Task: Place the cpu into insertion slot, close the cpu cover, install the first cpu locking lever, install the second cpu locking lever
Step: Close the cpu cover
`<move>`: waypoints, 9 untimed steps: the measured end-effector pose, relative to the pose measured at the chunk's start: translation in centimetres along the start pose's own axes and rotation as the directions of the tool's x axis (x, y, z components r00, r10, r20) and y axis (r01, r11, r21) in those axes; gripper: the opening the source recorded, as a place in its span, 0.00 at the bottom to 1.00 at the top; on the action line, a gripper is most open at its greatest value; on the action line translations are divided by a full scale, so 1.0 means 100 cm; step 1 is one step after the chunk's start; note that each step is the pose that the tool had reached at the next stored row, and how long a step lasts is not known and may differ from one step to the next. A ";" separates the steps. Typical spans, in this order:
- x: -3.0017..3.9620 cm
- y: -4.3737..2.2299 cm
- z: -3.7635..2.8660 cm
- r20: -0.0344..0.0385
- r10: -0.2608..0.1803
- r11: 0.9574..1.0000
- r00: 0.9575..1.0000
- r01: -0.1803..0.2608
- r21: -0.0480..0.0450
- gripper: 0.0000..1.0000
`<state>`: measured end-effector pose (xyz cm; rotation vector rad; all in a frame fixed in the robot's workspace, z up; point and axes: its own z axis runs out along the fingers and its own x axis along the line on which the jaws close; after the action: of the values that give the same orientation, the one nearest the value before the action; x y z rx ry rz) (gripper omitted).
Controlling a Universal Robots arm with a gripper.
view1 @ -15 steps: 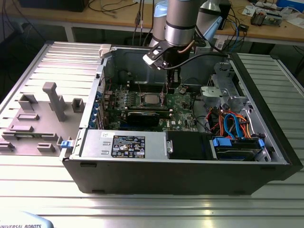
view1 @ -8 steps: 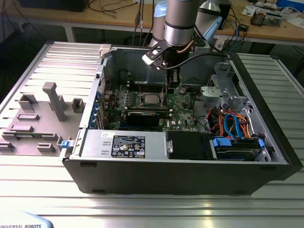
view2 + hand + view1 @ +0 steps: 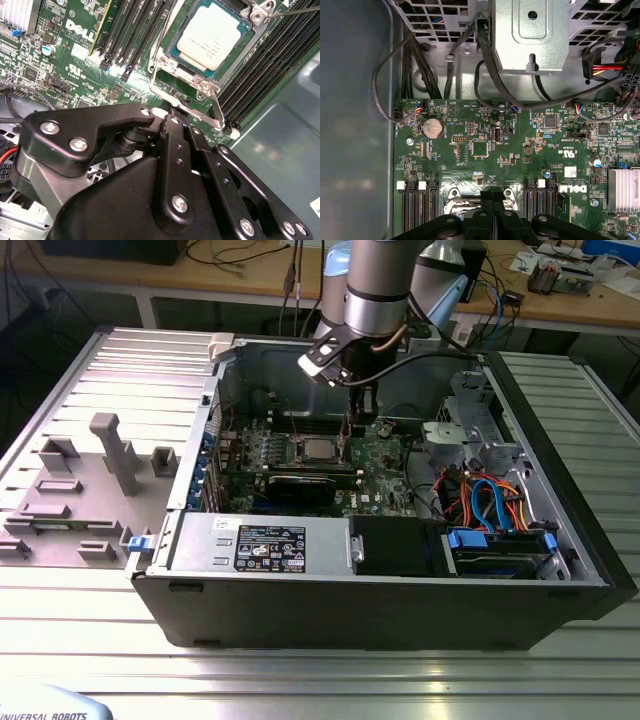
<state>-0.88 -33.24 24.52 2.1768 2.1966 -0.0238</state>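
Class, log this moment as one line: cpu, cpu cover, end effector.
cpu: seated, top showing | cpu cover: raised, open beside it | end effector: shut, tips beside cover's edge

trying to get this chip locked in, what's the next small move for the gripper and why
Probably a short push on the raised cpu cover, to swing it closed over the cpu. The cpu already looks seated with the cpu cover still open, and the shut gripper is right at the raised cover's edge.

- A robotics lab or electronics workshop.
- Robot arm (image 3: 378, 285) over an opened computer case (image 3: 400, 610) on a ribbed metal surface (image 3: 320, 680).
- Wooden surface (image 3: 250, 272) behind, strewn with cables (image 3: 228, 254).
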 end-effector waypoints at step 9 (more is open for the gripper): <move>0.0000 -0.0019 -0.0001 0.000 0.000 1.000 1.000 0.000 0.000 0.11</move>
<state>-1.07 -33.24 24.53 2.1768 2.1965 -0.0238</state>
